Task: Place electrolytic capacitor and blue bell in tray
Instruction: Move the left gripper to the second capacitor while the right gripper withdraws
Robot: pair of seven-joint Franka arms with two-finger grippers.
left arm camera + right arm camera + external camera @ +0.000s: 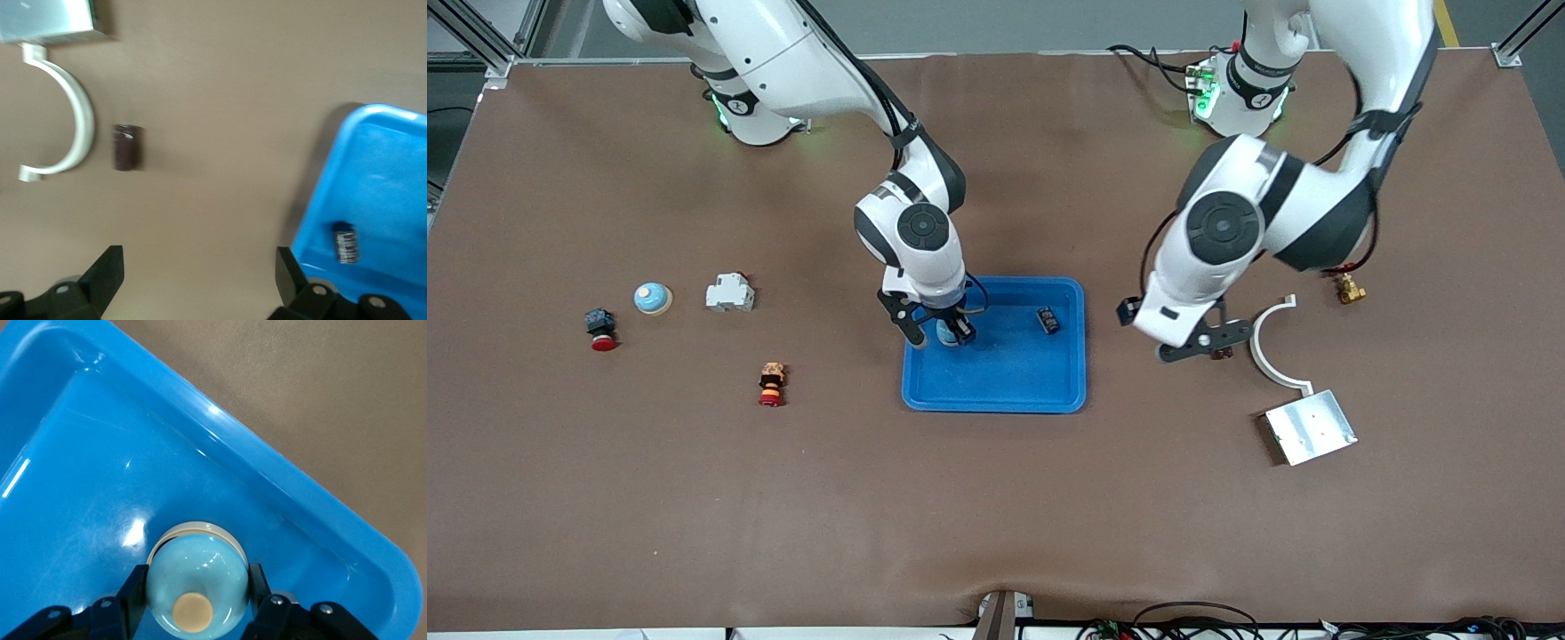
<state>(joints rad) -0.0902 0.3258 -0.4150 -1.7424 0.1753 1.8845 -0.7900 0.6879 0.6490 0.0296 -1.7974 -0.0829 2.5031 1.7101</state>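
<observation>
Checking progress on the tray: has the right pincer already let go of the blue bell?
No: the right pincer is shut on the blue bell over the tray.

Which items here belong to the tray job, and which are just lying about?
Job: blue tray; blue bell gripped by right hand; capacitor in tray.
Lying about: second bell, two red buttons, white bracket, silver plate, brass fitting.

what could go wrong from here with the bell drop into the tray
1. The right gripper is shut on the blue bell close to the tray rim; released off-centre, the domed bell could roll against the wall or tip.
2. The capacitor already lies in the tray, so a rolling bell might knock it.
3. The open left gripper hangs beside the tray, and a sideways retreat could crowd it.
</observation>
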